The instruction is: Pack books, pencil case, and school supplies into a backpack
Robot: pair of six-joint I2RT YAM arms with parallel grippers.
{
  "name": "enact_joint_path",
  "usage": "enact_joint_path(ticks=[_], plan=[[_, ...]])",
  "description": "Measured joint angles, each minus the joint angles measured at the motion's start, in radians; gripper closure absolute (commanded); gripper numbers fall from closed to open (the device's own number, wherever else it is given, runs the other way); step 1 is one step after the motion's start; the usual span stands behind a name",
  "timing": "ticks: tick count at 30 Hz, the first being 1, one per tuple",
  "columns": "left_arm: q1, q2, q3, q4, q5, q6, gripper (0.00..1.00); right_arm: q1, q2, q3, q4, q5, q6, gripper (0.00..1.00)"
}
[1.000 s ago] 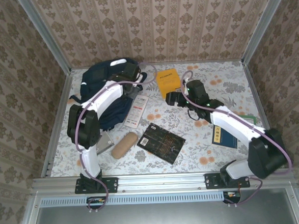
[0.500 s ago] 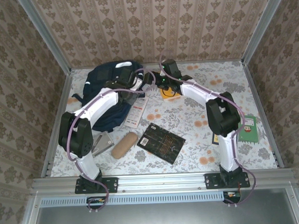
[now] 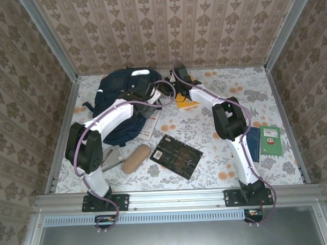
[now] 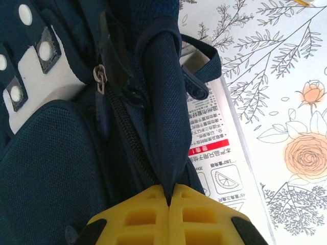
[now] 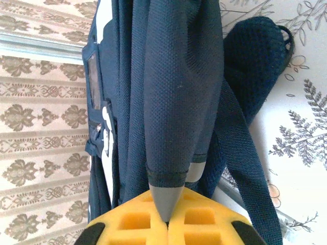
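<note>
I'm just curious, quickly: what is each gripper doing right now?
Left gripper: closed, pinching a fold of the backpack.
Right gripper: closed, pinching another fold of the backpack.

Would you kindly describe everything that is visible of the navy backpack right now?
The backpack is large, navy, of mesh-like fabric, with white stripes, a white-grey patch with round dots, a zip with a metal pull and straps. It lies slumped at the far left of the table. The left gripper and the right gripper are each shut on a fold of its fabric. Its edge overlaps a white packet with red print.
</note>
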Motion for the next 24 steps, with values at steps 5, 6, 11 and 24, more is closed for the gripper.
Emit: enact_joint_path(ticks=[5,6,11,24], plan=[[0.01,0.0,0.0,0.005,-0.015,0.002,1.0,-0.01,-0.055,-0.099,0.071,-0.001,0.01,1.0],[0.014,0.0,0.0,0.005,-0.015,0.002,1.0,-0.013,-0.073,-0.122,0.078,0.001,0.011,1.0],[0.043,0.0,0.009,0.013,-0.021,0.003,1.0,-0.02,-0.18,-0.257,0.134,0.012,0.027,1.0],[0.065,0.0,-0.015,-0.002,-0.027,-0.036,0.72,0.021,-0.323,-0.502,0.245,0.067,0.087,1.0]])
